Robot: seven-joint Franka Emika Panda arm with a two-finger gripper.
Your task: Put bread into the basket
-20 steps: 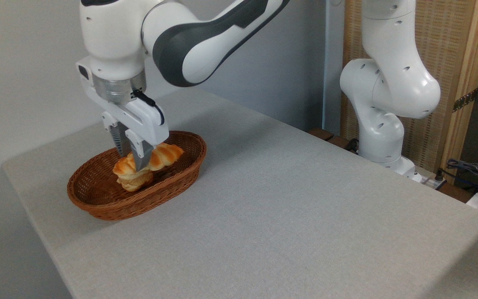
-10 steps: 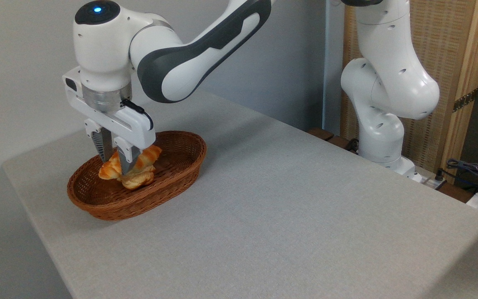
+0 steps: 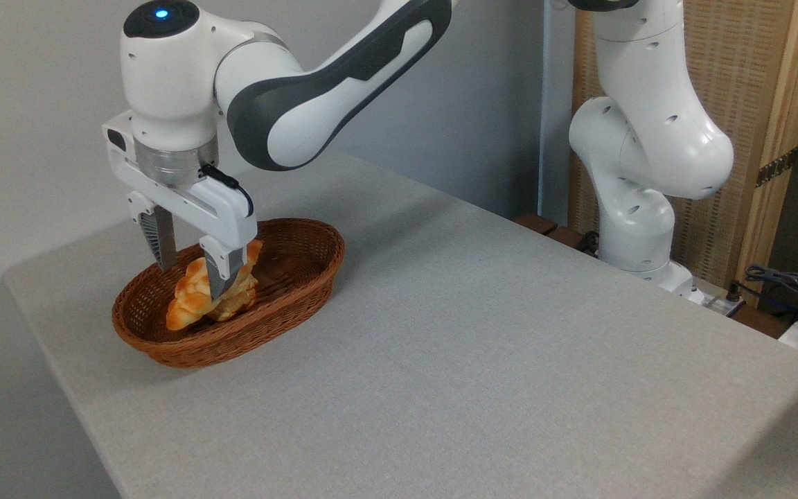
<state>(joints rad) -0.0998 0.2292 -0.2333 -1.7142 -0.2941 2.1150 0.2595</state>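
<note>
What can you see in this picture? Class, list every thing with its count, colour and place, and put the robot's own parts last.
basket: one, reddish-brown wicker, oval, on the table near its left end.
bread: one, golden-orange braided loaf, tilted inside the basket, low end to the left.
bun: one, pale, in the basket, partly hidden behind the loaf.
table: one, light grey, fills the foreground.
wooden screen: one, tan, at the back right.
cables: several, dark, at the right edge.
arm: one, white and dark grey, reaching from its base at the right.
gripper: one, white, open, over the basket, fingers astride the loaf.
</note>
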